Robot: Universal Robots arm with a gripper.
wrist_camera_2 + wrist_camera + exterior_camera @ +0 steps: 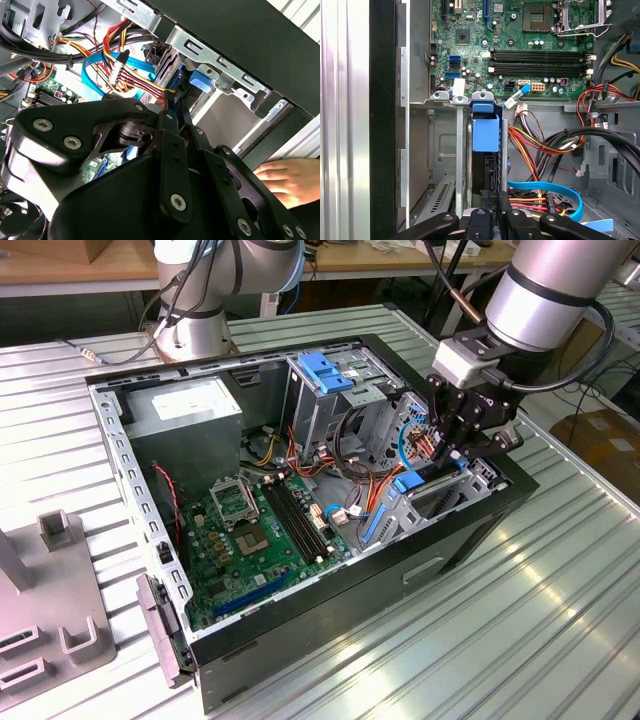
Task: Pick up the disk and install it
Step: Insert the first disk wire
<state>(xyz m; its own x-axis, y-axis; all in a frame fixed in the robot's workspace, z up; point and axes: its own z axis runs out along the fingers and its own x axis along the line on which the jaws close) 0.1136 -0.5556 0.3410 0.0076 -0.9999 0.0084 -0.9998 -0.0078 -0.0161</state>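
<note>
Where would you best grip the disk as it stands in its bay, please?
Probably by the narrow top edge of the disk, coming straight down from the open side of the computer case. It stands on edge between metal bay walls, so its broad faces are blocked. The gripper is there.

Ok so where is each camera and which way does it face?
Exterior view: off the arm, looking down into the open case; arm and gripper at the exterior view's right.
First wrist view: on the wrist, facing past the gripper to the disk and motherboard.
Second wrist view: on the wrist, facing along the gripper into the case; a person's hand nearby.
Shared: both wrist views show the blue cable.
</note>
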